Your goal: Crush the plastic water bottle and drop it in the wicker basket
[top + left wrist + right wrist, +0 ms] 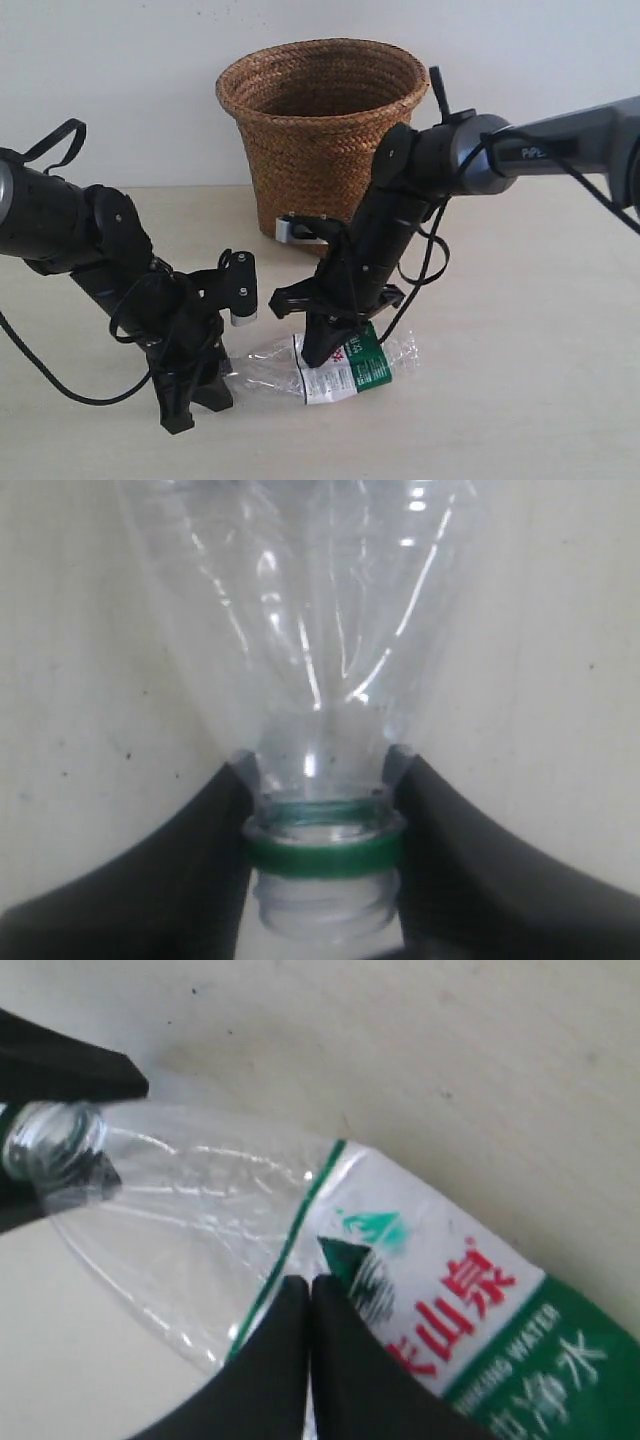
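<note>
We're watching the bottle [360,372] lying flat on the table [540,400], its long axis running across in front of us: neck toward our left side, base toward our right. Our left gripper [322,780] is clamping the neck, jaws closed in tight just beneath the green ring, and we're seeing bare thread there, no cap. Our right gripper [306,1290] is standing over the body from above, fingers pressed together with no gap and nothing between them, tips bearing on the bottle right at the label's edge. The clear shoulder is looking flattened under it.

The basket [320,120] is standing behind the bottle, apart from it, mouth open upward, and the right gripper is sitting nearer to it than the left. Only the left is actually holding anything, though. So we're judging that the carry has to go up and back over that braided rim, and that the left arm, gripping the neck, is the one placed to do it.
</note>
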Robot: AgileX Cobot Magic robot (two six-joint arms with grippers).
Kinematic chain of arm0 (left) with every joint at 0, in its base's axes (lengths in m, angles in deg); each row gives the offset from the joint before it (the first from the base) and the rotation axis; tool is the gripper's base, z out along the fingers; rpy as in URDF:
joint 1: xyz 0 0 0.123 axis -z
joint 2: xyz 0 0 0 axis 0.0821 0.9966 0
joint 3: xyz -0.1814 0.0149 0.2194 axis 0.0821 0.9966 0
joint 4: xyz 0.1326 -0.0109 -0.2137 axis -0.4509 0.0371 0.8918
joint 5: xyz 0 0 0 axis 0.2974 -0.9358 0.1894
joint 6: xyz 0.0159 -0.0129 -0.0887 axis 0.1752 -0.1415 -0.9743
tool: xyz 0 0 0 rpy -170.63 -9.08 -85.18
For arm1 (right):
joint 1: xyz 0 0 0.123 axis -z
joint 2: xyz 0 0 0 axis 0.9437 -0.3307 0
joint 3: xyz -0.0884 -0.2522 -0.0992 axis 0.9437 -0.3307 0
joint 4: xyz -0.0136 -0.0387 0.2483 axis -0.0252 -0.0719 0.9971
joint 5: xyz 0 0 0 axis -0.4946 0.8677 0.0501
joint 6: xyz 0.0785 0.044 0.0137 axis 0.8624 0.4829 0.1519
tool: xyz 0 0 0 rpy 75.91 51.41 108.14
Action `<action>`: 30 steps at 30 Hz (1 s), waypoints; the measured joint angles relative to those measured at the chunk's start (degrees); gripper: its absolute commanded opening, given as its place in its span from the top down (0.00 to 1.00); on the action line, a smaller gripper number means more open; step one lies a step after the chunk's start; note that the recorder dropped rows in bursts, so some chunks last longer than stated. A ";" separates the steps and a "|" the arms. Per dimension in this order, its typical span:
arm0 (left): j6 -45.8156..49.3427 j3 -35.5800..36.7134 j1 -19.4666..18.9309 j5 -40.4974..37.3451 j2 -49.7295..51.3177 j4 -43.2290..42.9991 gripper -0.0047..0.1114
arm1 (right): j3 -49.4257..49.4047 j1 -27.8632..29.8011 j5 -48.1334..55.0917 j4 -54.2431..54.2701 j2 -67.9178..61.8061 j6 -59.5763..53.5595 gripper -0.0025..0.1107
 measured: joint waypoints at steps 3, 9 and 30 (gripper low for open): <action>0.00 0.00 0.00 -0.10 0.00 0.00 0.92 | -0.36 0.82 0.76 -2.49 2.88 -1.14 0.98; 0.00 0.00 0.00 -0.07 0.00 -0.12 0.92 | -0.36 1.11 4.17 -3.48 8.82 -3.50 0.98; 8.26 0.00 0.00 -7.30 -9.47 -1.30 0.92 | -25.69 19.13 -1.82 -6.20 30.24 -9.14 0.98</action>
